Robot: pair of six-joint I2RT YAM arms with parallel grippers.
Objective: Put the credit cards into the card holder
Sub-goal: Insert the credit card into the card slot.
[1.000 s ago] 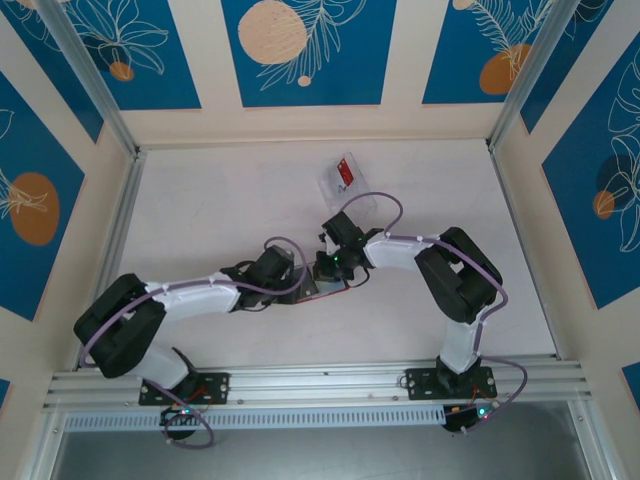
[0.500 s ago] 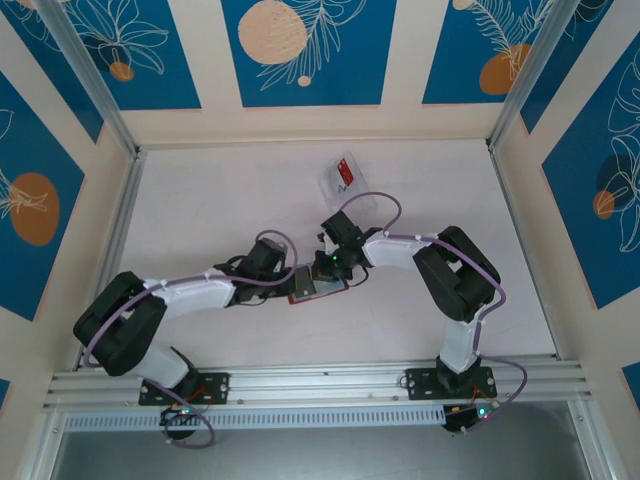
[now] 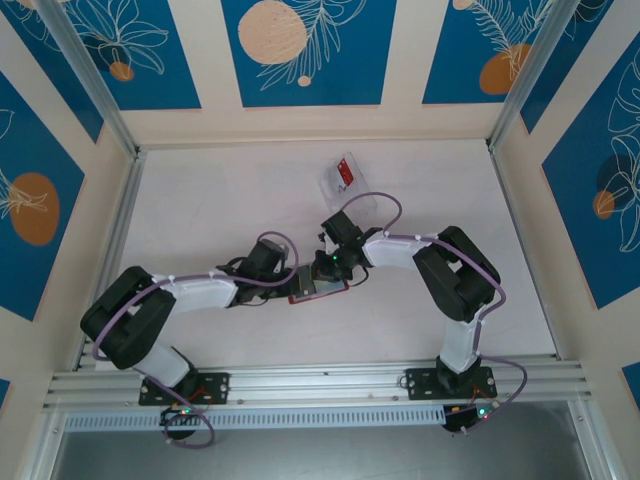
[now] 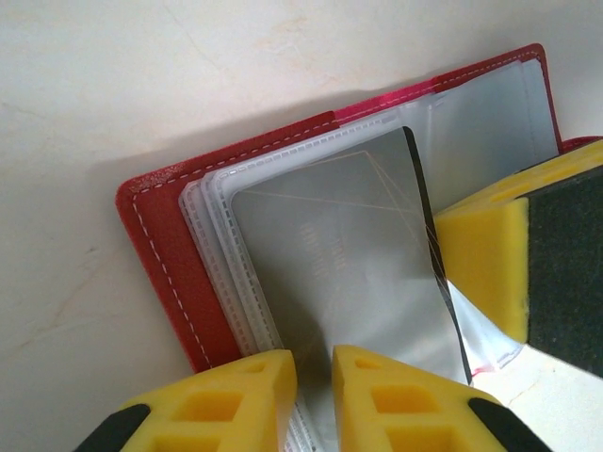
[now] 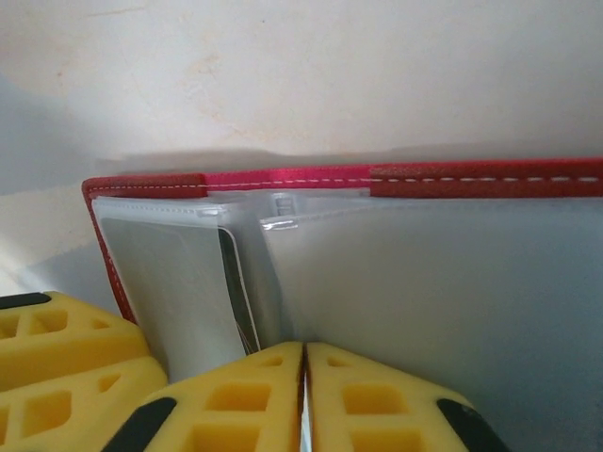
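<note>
Card holder (image 4: 166, 256) lies open on the worktop (image 3: 200, 210) near its middle, closer to the near edge, with both grippers on it. Left gripper (image 4: 314, 381) is narrow, open over a grey pocket page with a dark-edged card (image 4: 339, 254) in it. Right gripper (image 5: 303, 377) is almost closed, fingers clamped on a clear pocket page. Clear tray (image 3: 332, 190) sits well apart toward the far edge, with a red card (image 3: 346, 172) in it.
</note>
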